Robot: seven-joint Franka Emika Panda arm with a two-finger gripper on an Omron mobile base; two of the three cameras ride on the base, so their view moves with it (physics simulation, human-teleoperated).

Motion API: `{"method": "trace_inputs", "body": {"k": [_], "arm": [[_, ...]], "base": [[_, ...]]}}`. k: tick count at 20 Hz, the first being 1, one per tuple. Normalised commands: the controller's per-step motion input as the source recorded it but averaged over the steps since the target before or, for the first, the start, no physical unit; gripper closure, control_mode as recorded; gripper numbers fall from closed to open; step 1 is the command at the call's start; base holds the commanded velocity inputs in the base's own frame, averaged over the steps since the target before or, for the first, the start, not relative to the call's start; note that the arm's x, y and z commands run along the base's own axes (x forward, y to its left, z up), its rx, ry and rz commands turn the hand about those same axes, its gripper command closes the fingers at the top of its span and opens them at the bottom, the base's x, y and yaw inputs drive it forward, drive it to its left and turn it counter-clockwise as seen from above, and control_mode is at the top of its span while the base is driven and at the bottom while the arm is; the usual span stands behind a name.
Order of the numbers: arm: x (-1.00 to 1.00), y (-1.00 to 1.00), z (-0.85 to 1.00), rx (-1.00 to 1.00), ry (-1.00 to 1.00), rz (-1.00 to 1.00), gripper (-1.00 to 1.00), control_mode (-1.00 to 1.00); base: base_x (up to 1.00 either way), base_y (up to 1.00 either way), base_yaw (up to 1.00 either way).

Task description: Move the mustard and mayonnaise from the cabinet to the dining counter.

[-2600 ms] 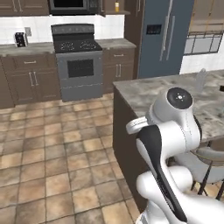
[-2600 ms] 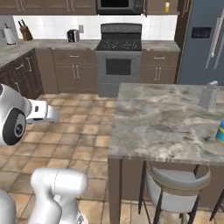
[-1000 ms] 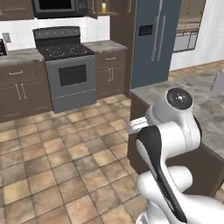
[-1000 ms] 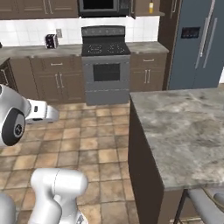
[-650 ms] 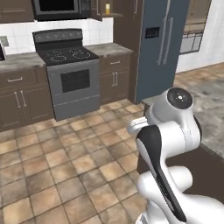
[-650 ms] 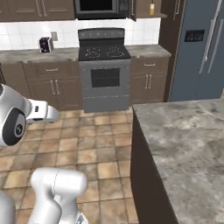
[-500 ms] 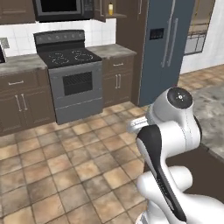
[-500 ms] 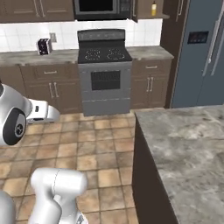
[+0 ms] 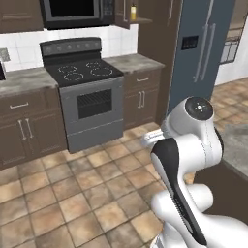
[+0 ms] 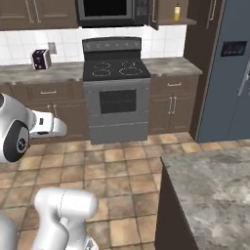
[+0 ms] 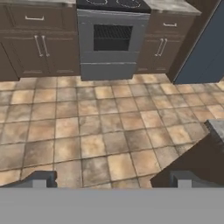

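Note:
The mustard, a slim yellow bottle, stands on the shelf of the open cabinet high on the wall, right of the microwave. The mayonnaise is out of view. A corner of the marble dining counter lies close on my right. In the hand view my gripper is open and holds nothing. It hangs over the tiled floor, far below and short of the cabinet, facing the oven.
A black stove with an oven stands ahead between brown base cabinets. A tall grey fridge is on the right. A toaster sits on the left worktop. Tiled floor lies open in front.
The whole picture has shifted: the base has driven toward the stove wall, which looks larger. The dining counter has slid off to the right. The arm's pose looks unchanged and the gripper stays open.

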Motion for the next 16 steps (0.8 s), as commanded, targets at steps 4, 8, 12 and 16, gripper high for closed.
{"method": "trace_inputs", "body": {"k": [4,8,12,16], "arm": [[0.00,0.00,0.00,0.00,0.00,0.00,-1.00,1.00],[0.00,0.00,0.00,0.00,0.00,0.00,-1.00,1.00],[0.00,0.00,0.00,0.00,0.00,0.00,-1.00,1.00],[0.00,0.00,0.00,0.00,0.00,0.00,-1.00,1.00]], "base": [[0.94,0.24,-0.13],[0.86,0.28,-0.25],[0.69,0.32,-0.43],[0.57,0.34,-0.56]]}}
